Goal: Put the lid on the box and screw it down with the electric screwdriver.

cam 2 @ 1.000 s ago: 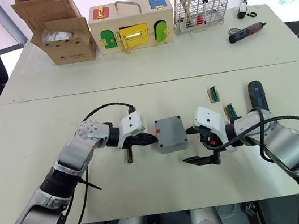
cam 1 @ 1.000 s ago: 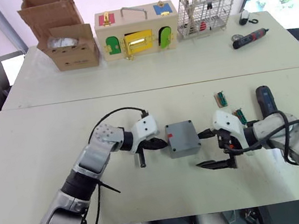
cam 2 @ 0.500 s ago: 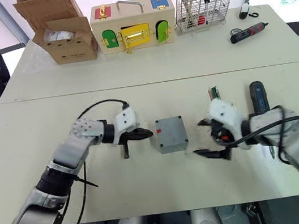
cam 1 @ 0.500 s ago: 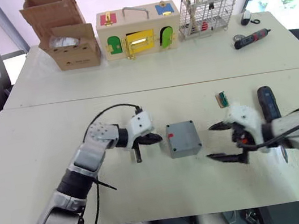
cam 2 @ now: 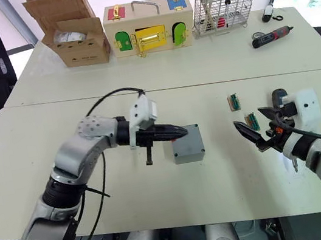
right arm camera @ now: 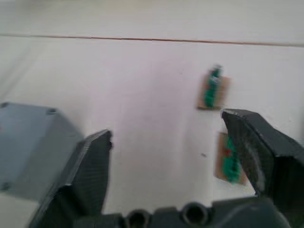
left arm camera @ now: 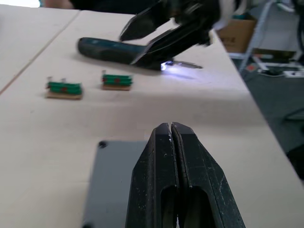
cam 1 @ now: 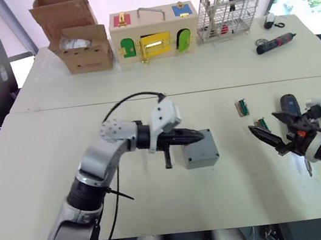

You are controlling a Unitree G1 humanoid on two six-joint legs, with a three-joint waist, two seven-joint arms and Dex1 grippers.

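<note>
The grey box stands mid-table with the flat grey lid lying on top of it, screw holes at its corners. My left gripper is shut and empty, its tips over the lid's near-left part; whether they touch it I cannot tell. My right gripper hangs open and empty to the right of the box, well apart from it. Just behind that gripper the thick dark electric screwdriver lies on the table, also seen past the left fingers.
Two small green terminal boards lie between the box and the screwdriver. Along the far edge stand a cardboard box, a wooden box with coloured doors, a wire rack and a small black-and-red screwdriver.
My left gripper has moved right, from beside the box to over its lid. My right gripper has pulled back to the right, away from the box and toward the electric screwdriver. The camera shifted.
</note>
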